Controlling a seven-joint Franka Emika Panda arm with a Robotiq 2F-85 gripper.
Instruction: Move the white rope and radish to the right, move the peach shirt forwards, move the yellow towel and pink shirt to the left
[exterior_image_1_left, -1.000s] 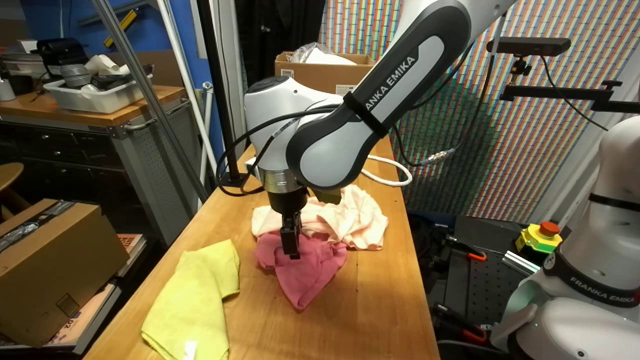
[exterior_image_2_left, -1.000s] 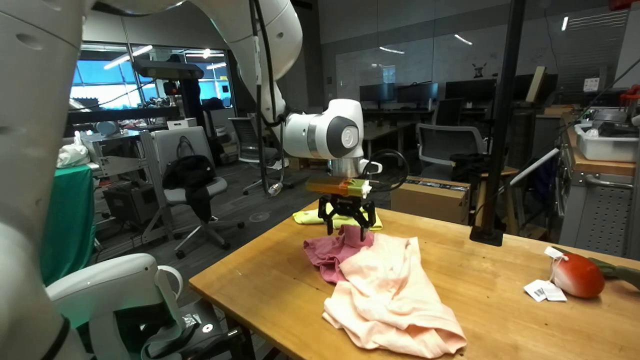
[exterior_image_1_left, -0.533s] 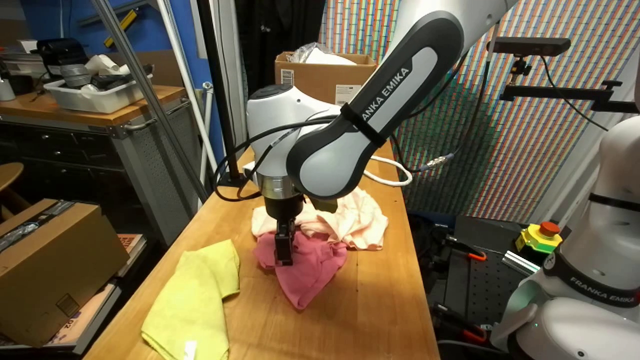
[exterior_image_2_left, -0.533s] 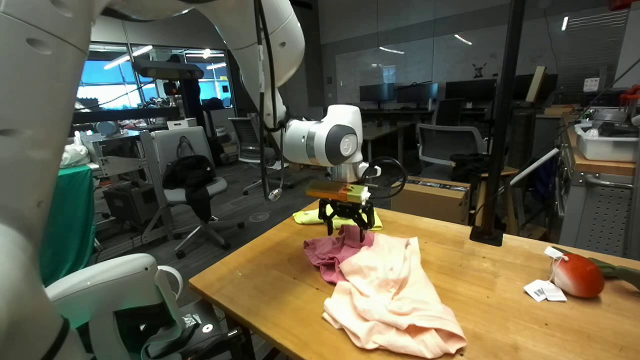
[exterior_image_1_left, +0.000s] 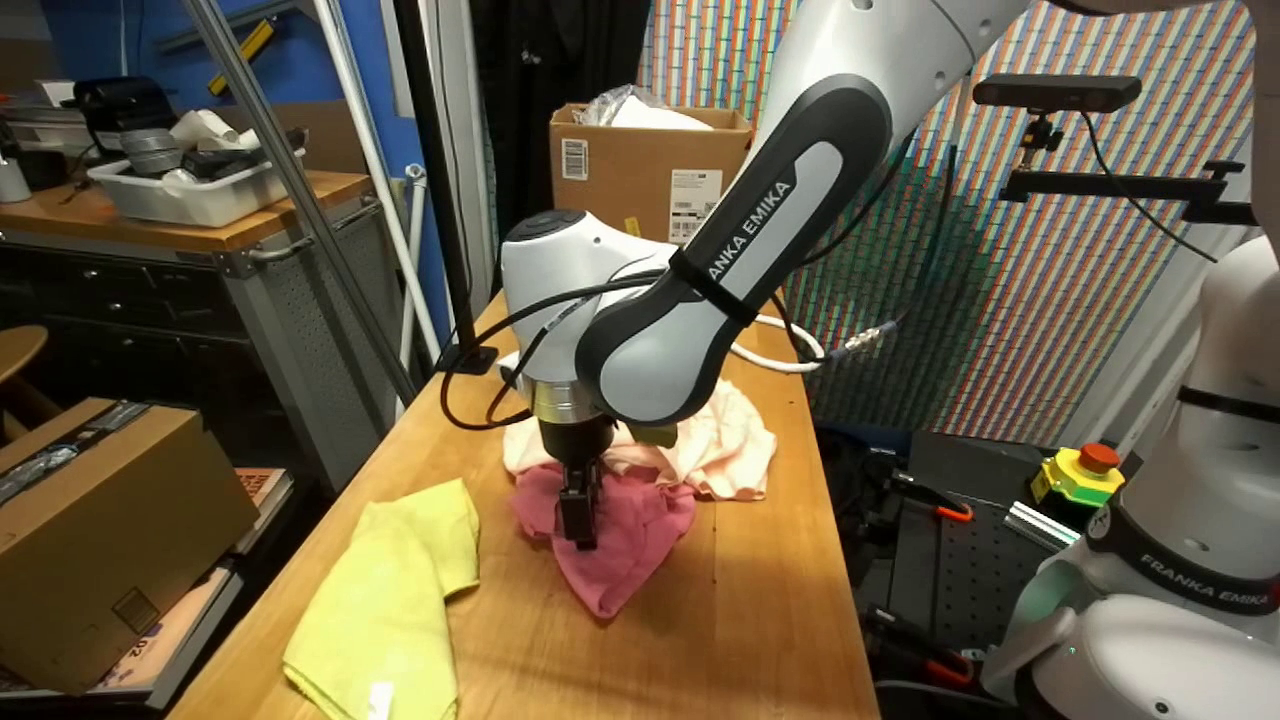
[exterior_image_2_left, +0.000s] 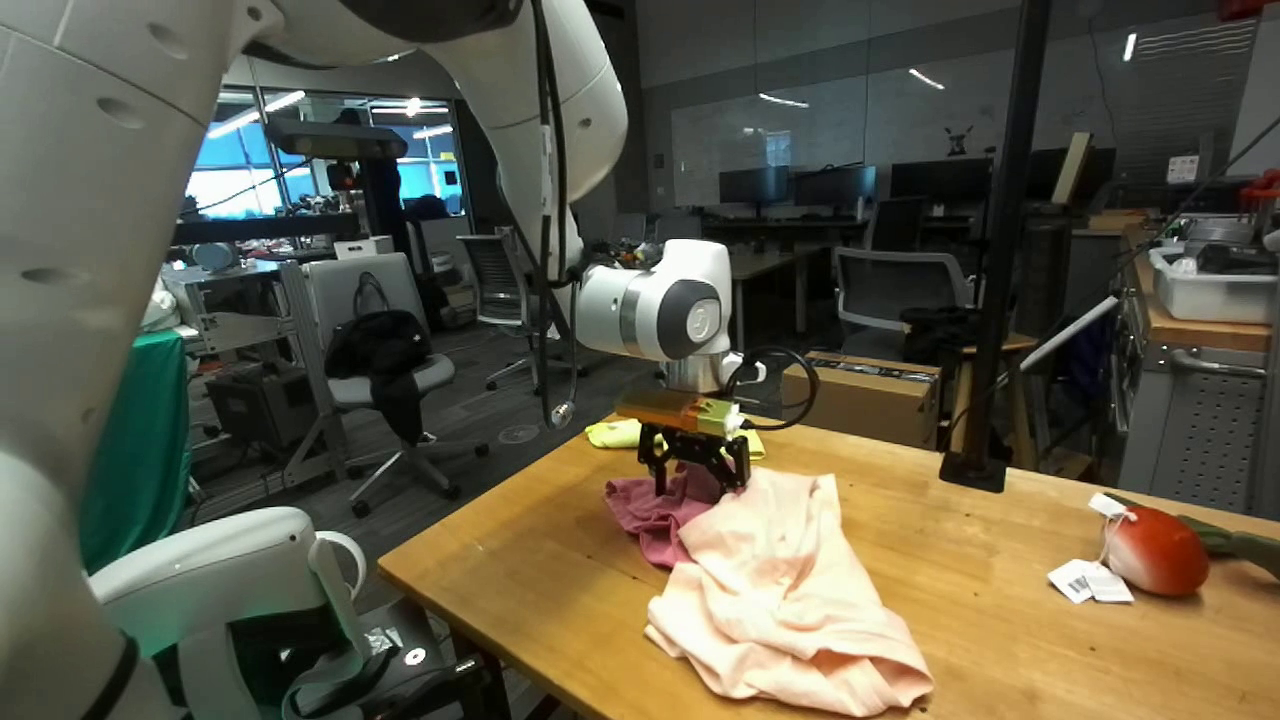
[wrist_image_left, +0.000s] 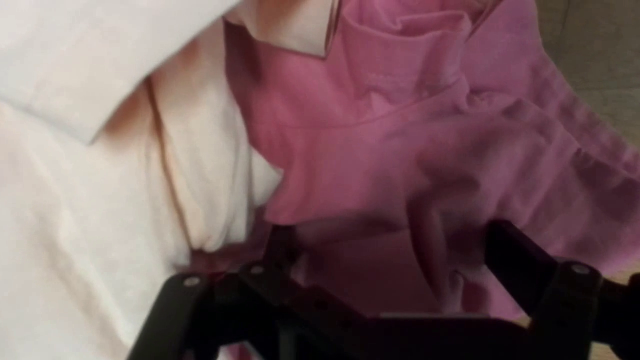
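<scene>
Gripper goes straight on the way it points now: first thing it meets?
The pink shirt, directly below the open, downward-pointing gripper. Depth is hard to judge here, so it may already be touching the fabric.

In an exterior view the bottom edge crops the yellow cloth towel (exterior_image_1_left: 385, 600), and the white-and-black robot arm (exterior_image_1_left: 745, 245) partly hides the looped white rope (exterior_image_1_left: 785, 366) and peach fabric shirt (exterior_image_1_left: 735, 440). In an exterior view the right edge crops the green leaves (exterior_image_2_left: 1250, 546) of the round red-and-white radish (exterior_image_2_left: 1158, 552). Whether the black two-fingered hand (exterior_image_2_left: 698, 488) touches the pink fabric shirt (wrist_image_left: 370, 170), blurred in the wrist view, cannot be told.
</scene>
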